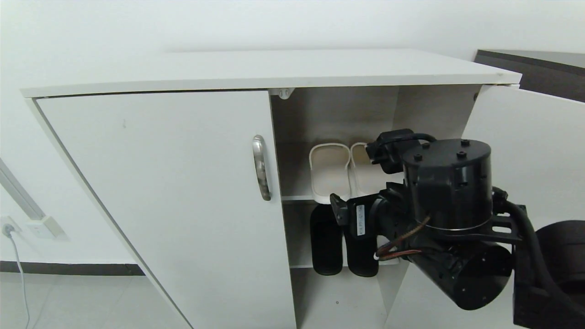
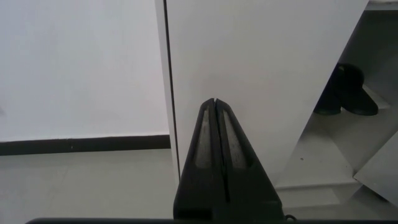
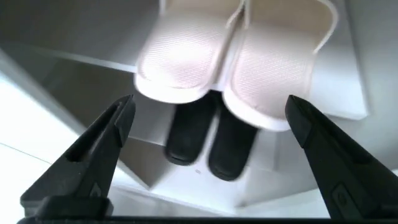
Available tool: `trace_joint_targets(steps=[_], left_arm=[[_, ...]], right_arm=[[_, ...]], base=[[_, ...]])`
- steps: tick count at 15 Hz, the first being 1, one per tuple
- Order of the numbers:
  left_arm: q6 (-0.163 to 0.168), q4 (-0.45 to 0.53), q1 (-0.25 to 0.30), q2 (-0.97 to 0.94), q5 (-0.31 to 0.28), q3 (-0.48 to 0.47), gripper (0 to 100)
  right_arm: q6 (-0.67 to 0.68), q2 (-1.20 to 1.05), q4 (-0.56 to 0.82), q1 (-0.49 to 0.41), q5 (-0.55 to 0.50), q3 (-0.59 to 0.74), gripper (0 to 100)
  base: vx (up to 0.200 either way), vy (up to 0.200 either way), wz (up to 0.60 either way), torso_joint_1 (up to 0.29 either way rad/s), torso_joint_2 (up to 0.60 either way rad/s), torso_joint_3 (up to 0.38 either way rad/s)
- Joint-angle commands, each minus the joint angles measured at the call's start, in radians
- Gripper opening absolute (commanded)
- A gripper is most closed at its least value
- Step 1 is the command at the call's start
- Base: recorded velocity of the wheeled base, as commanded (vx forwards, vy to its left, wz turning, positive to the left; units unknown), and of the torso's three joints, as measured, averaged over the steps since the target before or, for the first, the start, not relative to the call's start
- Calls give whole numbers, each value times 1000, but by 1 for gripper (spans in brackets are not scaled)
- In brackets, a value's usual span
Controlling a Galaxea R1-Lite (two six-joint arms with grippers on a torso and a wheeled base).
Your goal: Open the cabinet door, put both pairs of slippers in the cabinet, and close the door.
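Note:
The white cabinet [image 1: 274, 68] has its left door [image 1: 155, 183] closed and its right door [image 1: 530, 146] swung open. White slippers [image 1: 329, 171] lie side by side on the upper shelf, their heels over its front edge. Black slippers [image 1: 327, 242] sit on the shelf below. My right gripper [image 3: 211, 104] is open just in front of the white slippers [image 3: 186, 62], holding nothing, with the black slippers [image 3: 230, 152] beneath. My left gripper [image 2: 214, 134] is shut and empty, low in front of the closed left door [image 2: 249, 62].
A metal handle [image 1: 260, 167] runs down the left door's inner edge. A wall socket with a cable [image 1: 9, 227] is low on the left wall. A dark surface [image 1: 530, 68] stands behind the cabinet's right end. Bare floor lies left of the cabinet.

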Motion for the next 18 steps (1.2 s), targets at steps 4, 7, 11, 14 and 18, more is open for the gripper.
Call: trace_joint_targets(steps=[4,7,11,14,18], left_arm=[[-1,1,0,1,0,0,0],[1,1,0,1,-2,0,0],[1,1,0,1,-2,0,0],[-1,1,0,1,-2,0,0],[1,1,0,1,-2,0,0]], right_arm=[[0,53,-223,18,86,151,0],[-9,116,-369,20,117,197,0],[-9,135,-397,32,120,205,0],[-8,136,-398,46,121,221,0],[-8,141,-397,52,123,226,0]], base=[[0,0,0,-1,1,14],[0,0,0,0,0,0],[0,0,0,0,0,0],[-133,0,0,2,3,3],[-200,0,0,2,0,2]])
